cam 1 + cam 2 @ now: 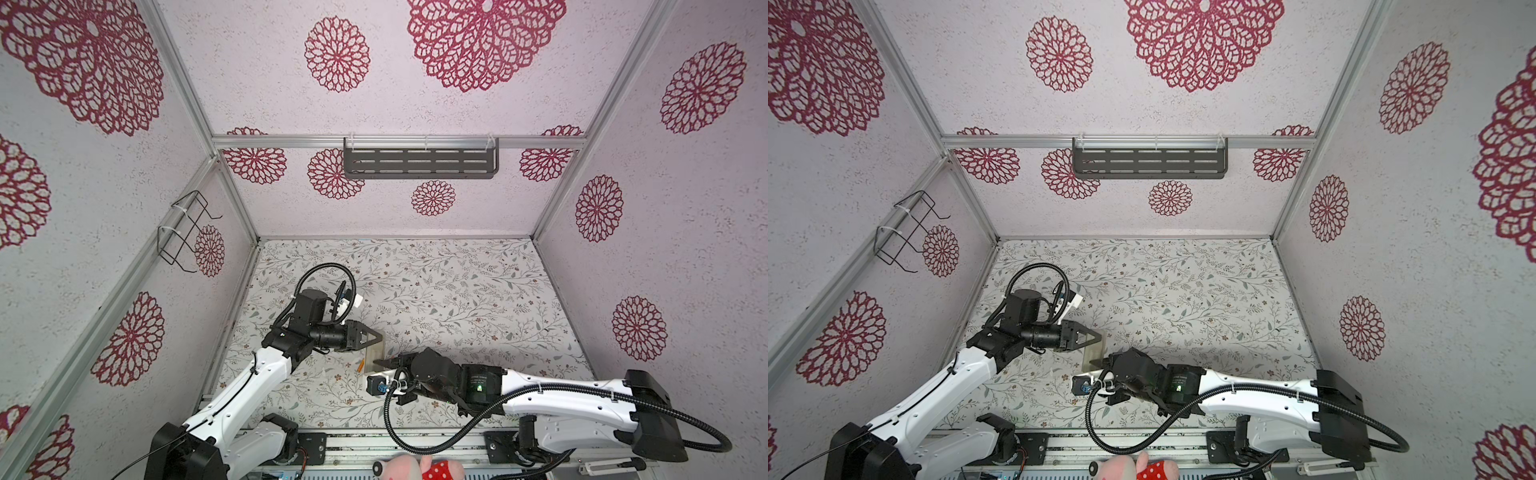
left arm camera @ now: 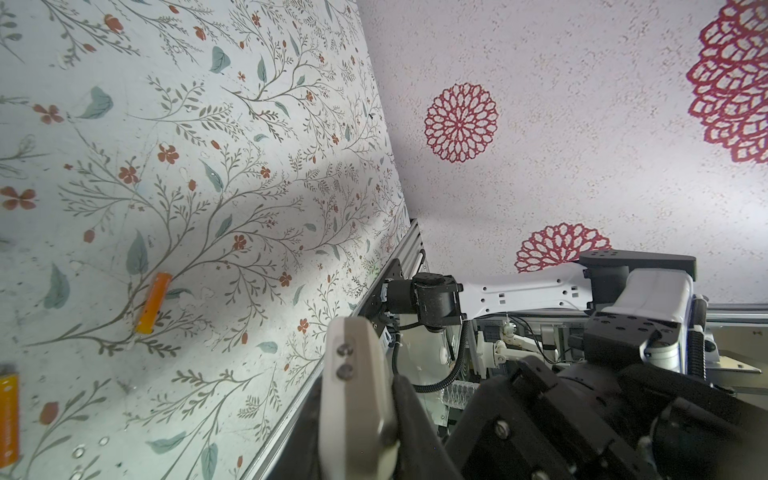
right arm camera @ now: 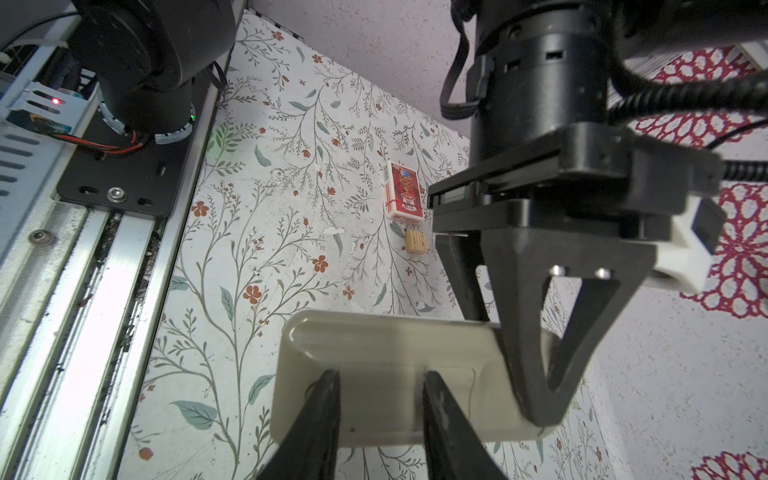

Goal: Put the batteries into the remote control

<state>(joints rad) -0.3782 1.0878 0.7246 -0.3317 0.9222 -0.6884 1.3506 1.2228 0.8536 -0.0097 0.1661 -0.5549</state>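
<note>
My left gripper (image 1: 379,336) is clamped tight on one short end of the slim white plastic remote control (image 3: 386,365). It holds the handset over the front-left part of the floral-papered worktop (image 1: 457,299), nearer the front edge than the back, with the plain beige-grey back facing my right wrist camera. My right gripper (image 3: 381,378) has its fingers apart, tips on or just above that back. They straddle a faint outline that I take for the battery cover (image 3: 440,395); whether they touch it I cannot tell.

I judge this to be the opening step: the cover looks shut and nothing is loaded. The two small orange cylindrical batteries (image 2: 153,303) lie loose on the worktop, apart from each other. A top view shows one battery (image 1: 360,365) just beside the remote, on the side toward the left edge.

Next I need to press and slide the cover off without twisting the remote out of my left grip, then fetch a battery.
</note>
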